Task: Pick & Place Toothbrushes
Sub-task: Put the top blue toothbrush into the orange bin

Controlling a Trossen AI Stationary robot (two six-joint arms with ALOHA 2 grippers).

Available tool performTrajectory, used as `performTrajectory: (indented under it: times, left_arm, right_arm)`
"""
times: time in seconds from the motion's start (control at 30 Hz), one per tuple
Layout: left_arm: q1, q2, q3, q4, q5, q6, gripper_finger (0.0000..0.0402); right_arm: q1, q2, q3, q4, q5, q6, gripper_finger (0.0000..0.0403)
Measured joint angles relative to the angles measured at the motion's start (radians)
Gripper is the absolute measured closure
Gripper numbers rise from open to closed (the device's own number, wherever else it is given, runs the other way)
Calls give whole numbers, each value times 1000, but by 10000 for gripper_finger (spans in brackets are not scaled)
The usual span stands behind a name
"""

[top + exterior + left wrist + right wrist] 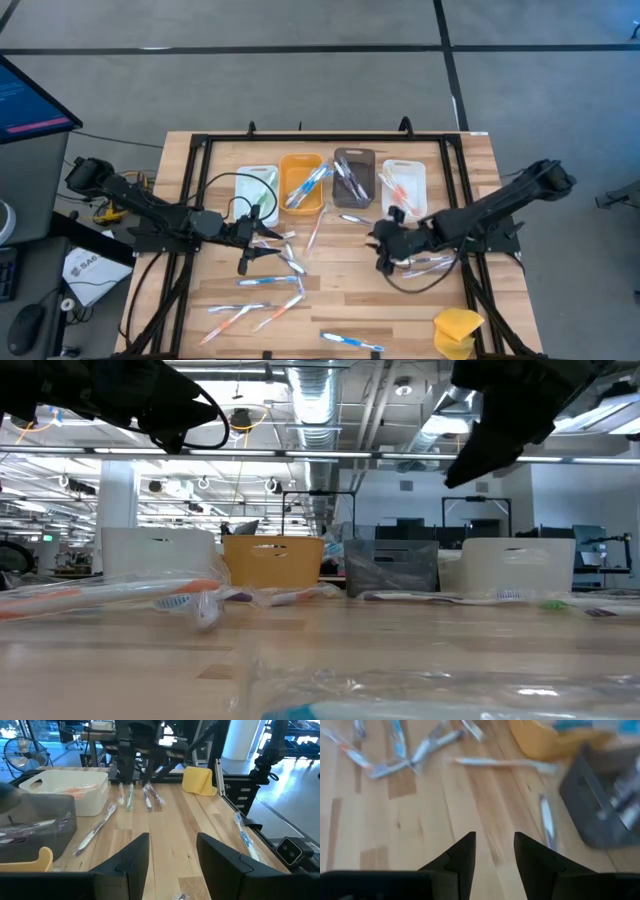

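Note:
Several toothbrushes (268,282) lie loose on the wooden table (350,300), more near its front edge (352,343). Others lie in four bins at the far side: white (250,185), orange (300,165), grey (353,160) and white (415,175). My left gripper (268,232) hovers left of centre, in front of the left white bin, open and holding nothing (172,837). My right gripper (382,250) hangs right of centre, tipped down over bare wood, open and holding nothing (495,836). A wrapped toothbrush (547,820) lies just beyond it, beside the grey bin (605,800).
A yellow sponge-like lump (457,330) sits at the table's near right corner. A black frame (200,150) runs round the table's sides. Bare wood lies between the two grippers, at the table's centre (335,265).

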Motion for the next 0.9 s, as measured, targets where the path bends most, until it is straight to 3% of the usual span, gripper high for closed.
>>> performTrajectory:
  times: [0.2,0.63,0.9]
  left_arm:
    - [0,0,-35,5,-1,-15,243]
    - [0,0,-81,71,-6,-178,243]
    - [-4,0,-81,87,117,-211,243]
  right_arm:
    - [19,66,1,137,17,-180,274]
    - [4,69,1,171,16,-188,274]
    - [4,69,1,228,16,-208,274]
